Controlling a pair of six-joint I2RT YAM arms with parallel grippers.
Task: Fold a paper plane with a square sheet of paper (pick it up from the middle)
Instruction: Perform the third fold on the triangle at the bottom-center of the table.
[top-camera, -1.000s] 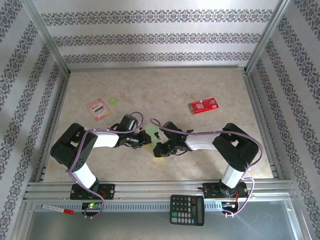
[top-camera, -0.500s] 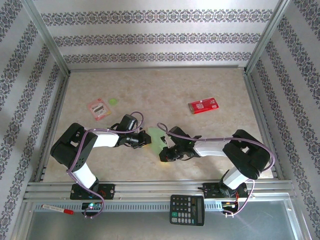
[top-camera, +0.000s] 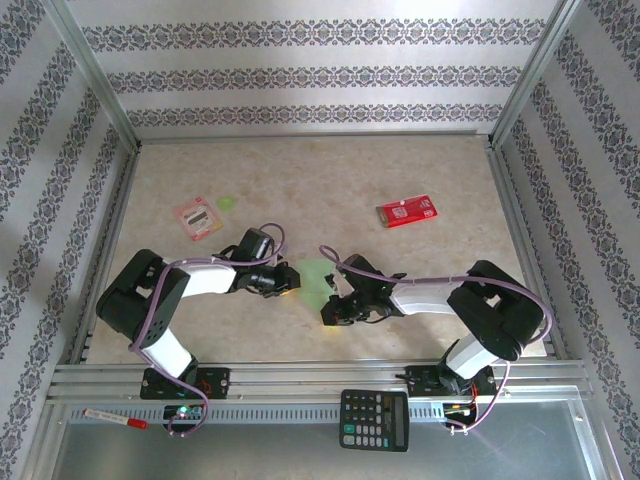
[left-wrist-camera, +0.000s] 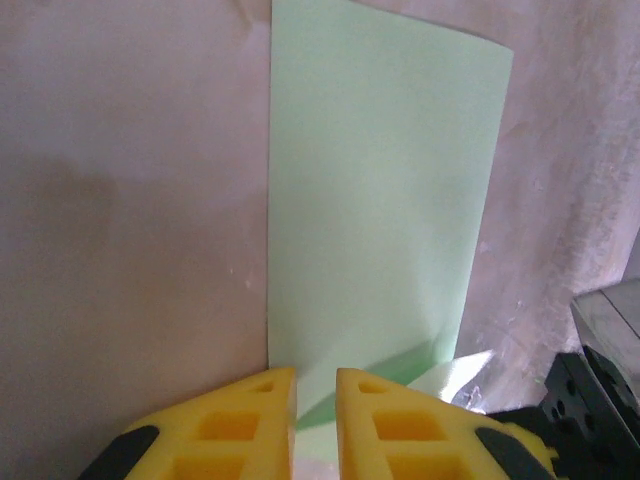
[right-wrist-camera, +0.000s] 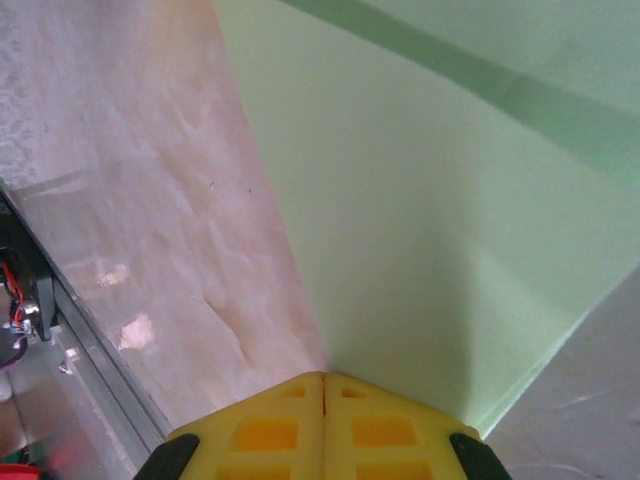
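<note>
From above, the square sheet of paper (top-camera: 314, 273) is a small light-green patch whose outline is hard to make out, because the arms' ends cover its sides at 9 and 4 o'clock. It lies on the table (top-camera: 400, 170) a little toward 6 o'clock from the middle, between the two grippers. In the left wrist view the yellow fingers hide its near edge. The left gripper (left-wrist-camera: 315, 385) has its fingers a narrow slit apart with green showing in the slit; whether they nip the paper cannot be told. In the right wrist view the top and right of the frame cut off the sheet's far corners. The right gripper (right-wrist-camera: 323, 385) is closed tight, its tips at the paper's edge with the sheet running under the finger at 3 o'clock; whether any paper sits in the seam cannot be told. The sheet looks plain and thin, a tall narrow panel with straight edges. A darker green band crosses it like a folded layer. There is one sheet. Two packets lie apart from it, a red packet (top-camera: 406, 211) at 2 o'clock and a paler packet (top-camera: 199, 217) at 10 o'clock, both with print too small to read. One green disc (top-camera: 227, 203) sits just beside the paler packet. One calculator (top-camera: 374, 420) and one pen (top-camera: 112, 416) lie off the table at 6 and 8 o'clock.
</note>
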